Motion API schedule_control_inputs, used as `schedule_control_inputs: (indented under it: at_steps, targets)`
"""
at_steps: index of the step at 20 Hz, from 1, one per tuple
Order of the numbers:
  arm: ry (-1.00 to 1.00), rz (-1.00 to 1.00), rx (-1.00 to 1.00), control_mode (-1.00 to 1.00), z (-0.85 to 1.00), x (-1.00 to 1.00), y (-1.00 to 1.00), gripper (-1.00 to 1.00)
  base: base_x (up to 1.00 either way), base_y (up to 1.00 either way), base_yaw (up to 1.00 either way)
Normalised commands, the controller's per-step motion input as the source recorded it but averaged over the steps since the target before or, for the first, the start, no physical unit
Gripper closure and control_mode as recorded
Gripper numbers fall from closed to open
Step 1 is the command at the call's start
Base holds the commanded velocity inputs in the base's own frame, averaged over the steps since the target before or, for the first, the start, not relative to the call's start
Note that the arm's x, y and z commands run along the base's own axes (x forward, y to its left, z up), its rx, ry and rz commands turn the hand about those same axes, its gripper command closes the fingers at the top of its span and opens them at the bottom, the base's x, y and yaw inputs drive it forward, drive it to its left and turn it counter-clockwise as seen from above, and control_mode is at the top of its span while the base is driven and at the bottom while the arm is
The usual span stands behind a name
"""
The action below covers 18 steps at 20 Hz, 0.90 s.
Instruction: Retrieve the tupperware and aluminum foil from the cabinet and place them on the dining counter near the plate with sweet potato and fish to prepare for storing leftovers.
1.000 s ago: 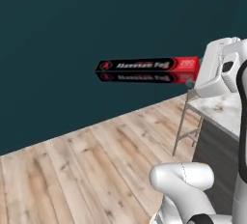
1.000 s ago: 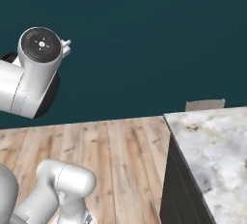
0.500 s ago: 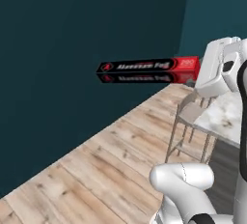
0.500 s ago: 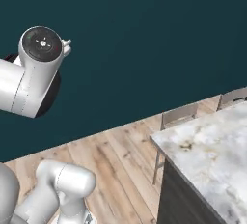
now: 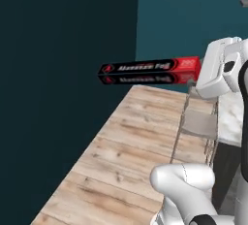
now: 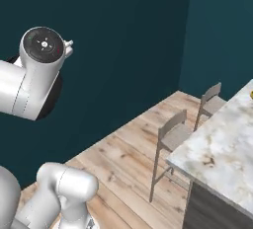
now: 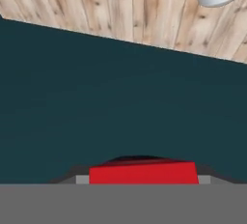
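The aluminum foil (image 5: 150,71) box reads "Aluminum Foil" in white on black, with a red triangle logo at its far tip and a red end clamped in the hand (image 5: 193,71). It juts out level in mid-air over the wooden floor (image 5: 126,156), in front of the teal wall (image 5: 63,73). The marble tabletop (image 6: 222,154) has two grey stools (image 6: 173,136) against it; the yellow speck at its far edge may be the plate (image 6: 251,95)

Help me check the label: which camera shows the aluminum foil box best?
The left base view: the aluminum foil appears full length, level above the floor, lettering visible, its red end at the gripper. The hand view gives just the red end, too close to read.
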Motion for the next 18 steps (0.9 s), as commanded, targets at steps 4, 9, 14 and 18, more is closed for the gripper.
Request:
schedule_control_inputs:
  at_steps: [4, 9, 14, 18]
  targets:
    - [0.00, 0.00, 0.00, 1.00, 0.00, 0.00, 0.00, 1.00, 0.71, 0.72, -0.61]
    - [0.00, 0.00, 0.00, 1.00, 0.00, 0.00, 0.00, 1.00, 0.66, 0.71, -0.63]
    - [0.00, 0.00, 0.00, 1.00, 0.00, 0.00, 0.00, 1.00, 0.67, 0.71, -0.63]
    - [0.00, 0.00, 0.00, 1.00, 0.00, 0.00, 0.00, 1.00, 0.72, 0.68, -0.61]
